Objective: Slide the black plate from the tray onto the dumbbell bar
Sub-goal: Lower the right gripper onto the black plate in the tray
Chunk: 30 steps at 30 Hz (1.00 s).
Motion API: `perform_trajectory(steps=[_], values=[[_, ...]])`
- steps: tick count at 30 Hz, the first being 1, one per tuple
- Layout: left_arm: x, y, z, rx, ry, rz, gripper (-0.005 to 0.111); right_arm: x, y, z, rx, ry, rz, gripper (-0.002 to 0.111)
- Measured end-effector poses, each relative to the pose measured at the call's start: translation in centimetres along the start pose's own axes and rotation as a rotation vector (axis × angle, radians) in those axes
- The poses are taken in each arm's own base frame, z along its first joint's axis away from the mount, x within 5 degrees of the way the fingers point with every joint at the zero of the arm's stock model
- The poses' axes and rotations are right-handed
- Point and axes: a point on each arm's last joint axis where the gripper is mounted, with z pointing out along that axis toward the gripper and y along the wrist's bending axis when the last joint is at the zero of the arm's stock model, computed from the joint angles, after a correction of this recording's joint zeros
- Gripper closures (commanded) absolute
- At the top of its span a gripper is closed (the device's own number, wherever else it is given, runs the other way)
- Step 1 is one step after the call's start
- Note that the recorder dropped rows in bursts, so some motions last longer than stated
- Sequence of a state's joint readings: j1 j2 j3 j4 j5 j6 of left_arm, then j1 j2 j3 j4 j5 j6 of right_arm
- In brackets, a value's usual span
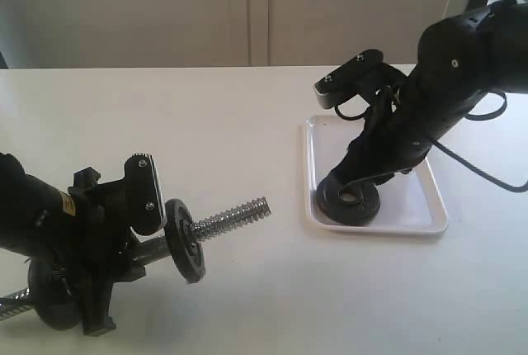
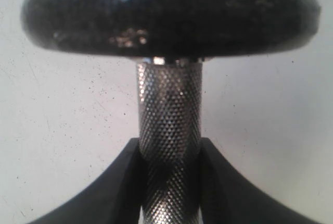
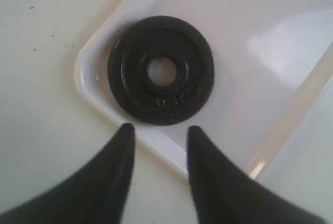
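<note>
The black plate [image 1: 355,201] [image 3: 161,71] lies flat in the near left corner of the white tray [image 1: 421,206] [image 3: 250,21]. My right gripper [image 1: 363,186] [image 3: 158,130] hovers just above it, open, with nothing between its fingers. My left gripper [image 1: 124,243] [image 2: 170,148] is shut on the knurled middle of the dumbbell bar [image 1: 235,217] [image 2: 169,114], holding it off the table. One black disc [image 1: 185,240] [image 2: 171,18] sits on the bar just past the fingers. The threaded end points toward the tray.
Another black disc [image 1: 54,301] is on the bar's far end, low behind my left arm. White table [image 1: 206,124] spreads between the arms. A pale wall stands behind, and cables [image 1: 495,177] hang off the right arm.
</note>
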State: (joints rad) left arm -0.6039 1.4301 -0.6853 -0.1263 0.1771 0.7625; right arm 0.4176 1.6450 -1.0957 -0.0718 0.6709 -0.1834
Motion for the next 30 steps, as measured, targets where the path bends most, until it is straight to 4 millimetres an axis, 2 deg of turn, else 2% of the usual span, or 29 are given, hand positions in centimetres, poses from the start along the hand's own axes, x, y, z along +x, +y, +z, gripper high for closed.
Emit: perform_trajectory(steps=[1, 3, 17, 24, 27, 30], values=[[0.0, 0.0, 0.0, 0.0, 0.0, 0.0, 0.107, 0.0, 0.1, 0.2, -0.006, -0.001, 0.006, 0.032], [0.0, 0.0, 0.0, 0.0, 0.0, 0.0, 0.107, 0.0, 0.2, 0.5, -0.024, 0.01, 0.024, 0.024], [0.0, 0.0, 0.0, 0.0, 0.0, 0.0, 0.107, -0.6, 0.3, 0.5, -0.039, -0.032, 0.063, 0.024], [0.0, 0.0, 0.0, 0.0, 0.0, 0.0, 0.107, -1.7, 0.1, 0.1, -0.045, -0.006, 0.141, 0.024], [0.0, 0.0, 0.0, 0.002, 0.001, 0.0, 0.107, -2.4, -0.1, 0.8, -0.053, 0.044, 0.149, 0.024], [0.0, 0.0, 0.0, 0.002, 0.001, 0.0, 0.107, -3.1, -0.2, 2.3, -0.064, 0.111, 0.151, 0.024]])
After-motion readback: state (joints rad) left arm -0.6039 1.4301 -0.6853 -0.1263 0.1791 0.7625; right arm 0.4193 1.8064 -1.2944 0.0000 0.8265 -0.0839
